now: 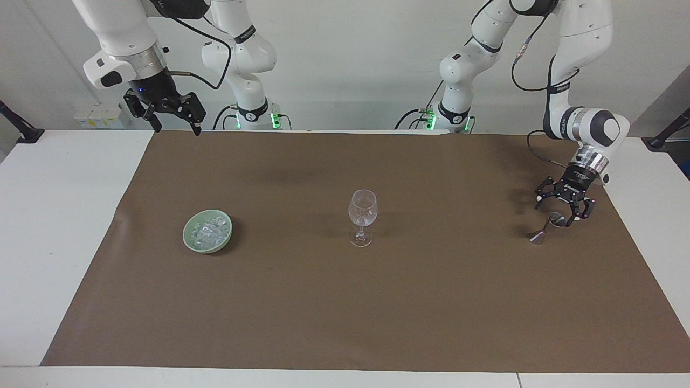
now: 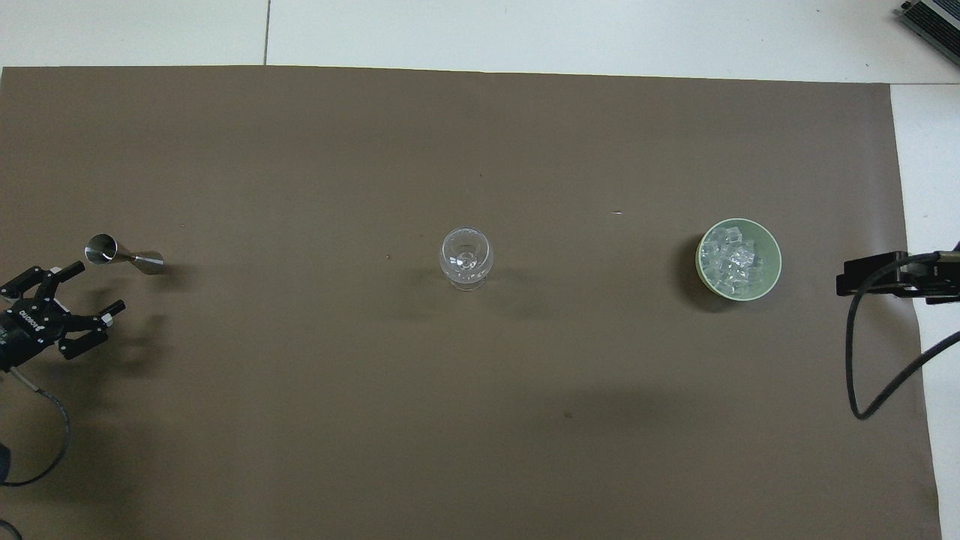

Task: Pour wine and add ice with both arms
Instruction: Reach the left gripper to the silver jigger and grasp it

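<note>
A clear wine glass (image 1: pixel 363 215) (image 2: pixel 466 259) stands upright in the middle of the brown mat. The ice (image 1: pixel 209 230) (image 2: pixel 733 259) lies piled in a pale green bowl (image 1: pixel 186 238) (image 2: pixel 777 264) toward the right arm's end. A small steel jigger (image 1: pixel 545 227) (image 2: pixel 124 256) stands toward the left arm's end. My left gripper (image 1: pixel 560 208) (image 2: pixel 97 286) hangs open low over the mat, close beside the jigger's top and apart from it. My right gripper (image 1: pixel 179 129) waits open and empty, high over the mat's edge by the bowl. Wine is out of view.
The brown mat (image 1: pixel 345 312) (image 2: pixel 480 420) covers most of the white table (image 1: pixel 59 215). A black cable (image 2: pixel 862 360) loops from the right arm over the mat's corner near the bowl. A cable (image 2: pixel 45 442) also trails from the left wrist.
</note>
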`<action>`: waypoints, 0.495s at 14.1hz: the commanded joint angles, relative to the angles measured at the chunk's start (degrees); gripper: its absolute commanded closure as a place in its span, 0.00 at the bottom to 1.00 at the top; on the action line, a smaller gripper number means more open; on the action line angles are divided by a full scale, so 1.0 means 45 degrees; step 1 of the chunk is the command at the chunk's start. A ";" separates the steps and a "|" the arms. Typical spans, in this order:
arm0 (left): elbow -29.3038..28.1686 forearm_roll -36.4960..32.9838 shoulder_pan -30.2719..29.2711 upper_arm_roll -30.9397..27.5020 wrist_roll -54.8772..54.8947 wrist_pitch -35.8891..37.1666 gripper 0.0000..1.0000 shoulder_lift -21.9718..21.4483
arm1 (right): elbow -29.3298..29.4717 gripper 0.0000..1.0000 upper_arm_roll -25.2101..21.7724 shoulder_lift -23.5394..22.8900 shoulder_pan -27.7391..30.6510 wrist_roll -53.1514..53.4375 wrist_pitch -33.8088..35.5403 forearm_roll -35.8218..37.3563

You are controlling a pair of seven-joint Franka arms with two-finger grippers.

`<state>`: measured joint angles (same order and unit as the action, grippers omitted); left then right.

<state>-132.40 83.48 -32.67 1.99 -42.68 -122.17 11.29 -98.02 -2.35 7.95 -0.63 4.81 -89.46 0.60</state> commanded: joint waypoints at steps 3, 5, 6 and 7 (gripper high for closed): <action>-0.0227 0.1056 0.0033 0.0066 0.0559 0.0312 0.00 0.0129 | -0.0249 0.00 -0.0004 0.0285 0.0062 -0.0365 0.0134 -0.0211; -0.0227 0.1388 0.0189 0.0066 0.0578 0.0312 0.00 0.0148 | -0.0249 0.00 -0.0004 0.0285 0.0062 -0.0365 0.0134 -0.0211; -0.0246 0.1467 0.0190 0.0086 0.0675 0.0332 0.00 0.0187 | -0.0249 0.00 -0.0004 0.0285 0.0062 -0.0365 0.0134 -0.0211; -0.0266 0.1584 0.0190 0.0066 0.0850 0.0371 0.00 0.0207 | -0.0249 0.00 -0.0004 0.0285 0.0062 -0.0365 0.0134 -0.0211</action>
<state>-132.63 88.46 -32.37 2.82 -41.12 -121.53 12.13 -98.02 -2.35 7.95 -0.63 4.81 -89.46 0.60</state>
